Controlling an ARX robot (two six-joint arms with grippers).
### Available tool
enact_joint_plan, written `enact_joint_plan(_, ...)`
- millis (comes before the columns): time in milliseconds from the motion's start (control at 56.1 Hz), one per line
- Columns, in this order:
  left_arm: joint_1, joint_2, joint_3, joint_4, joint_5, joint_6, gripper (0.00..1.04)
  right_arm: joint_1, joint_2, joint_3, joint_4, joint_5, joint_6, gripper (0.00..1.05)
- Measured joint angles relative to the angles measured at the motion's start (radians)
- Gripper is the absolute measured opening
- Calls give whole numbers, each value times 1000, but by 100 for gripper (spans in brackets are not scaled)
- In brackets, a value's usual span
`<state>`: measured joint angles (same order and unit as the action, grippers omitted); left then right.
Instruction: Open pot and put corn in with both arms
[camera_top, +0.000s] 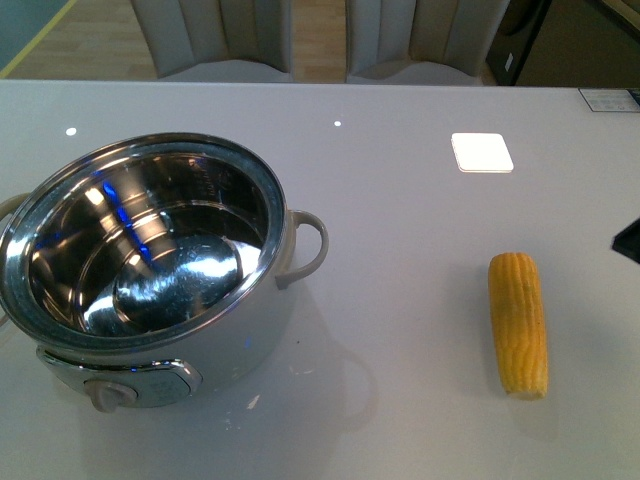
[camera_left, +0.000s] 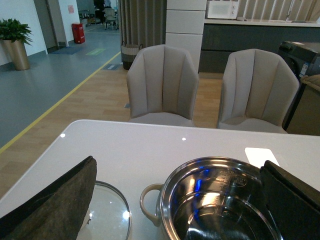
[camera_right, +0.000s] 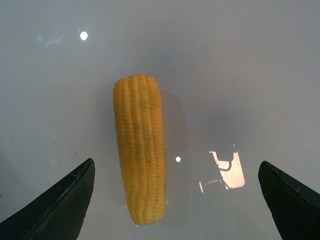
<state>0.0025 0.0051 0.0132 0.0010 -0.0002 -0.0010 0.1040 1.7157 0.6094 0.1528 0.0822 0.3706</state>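
Observation:
The pot (camera_top: 150, 265) stands uncovered at the table's left, its shiny steel inside empty and its knob panel facing me. In the left wrist view the pot (camera_left: 220, 200) sits beside a glass lid (camera_left: 107, 215) lying flat on the table. My left gripper (camera_left: 178, 162) hangs open above them, one finger over the lid and the other over the pot's far side. The corn (camera_top: 518, 325) lies on the table to the right, apart from the pot. My right gripper (camera_right: 176, 164) is open above it, and the corn (camera_right: 140, 150) lies between the fingers, nearer one finger (camera_right: 65, 200).
A white square pad (camera_top: 482, 152) lies on the table behind the corn. Two grey chairs (camera_top: 215, 40) (camera_top: 425, 40) stand beyond the far edge. A dark piece of my right arm (camera_top: 628, 240) shows at the right border. A printed card (camera_top: 610, 98) sits far right.

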Motion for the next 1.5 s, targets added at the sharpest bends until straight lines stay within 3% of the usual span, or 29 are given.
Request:
enact_joint_plan(232,0,0,0,0,0,0,98,52,269,128,45,-2,-13,96)
enact_joint_plan(660,0,0,0,0,0,0,98,88,453,196,63,-14,-48,95)
enact_joint_plan(838,0,0,0,0,0,0,98,93,466,196,61,-24,-53,71)
enact_joint_plan(927,0,0,0,0,0,0,98,93,466,195,60,-34,-52,54)
enact_joint_plan(1052,0,0,0,0,0,0,98,93,447,186,63,-51,-45,40)
enact_joint_plan(1301,0,0,0,0,0,0,98,112,311,155,84,-76,-26,23)
enact_joint_plan(1497,0,0,0,0,0,0,98,163,190,186,79,-140,32,20)
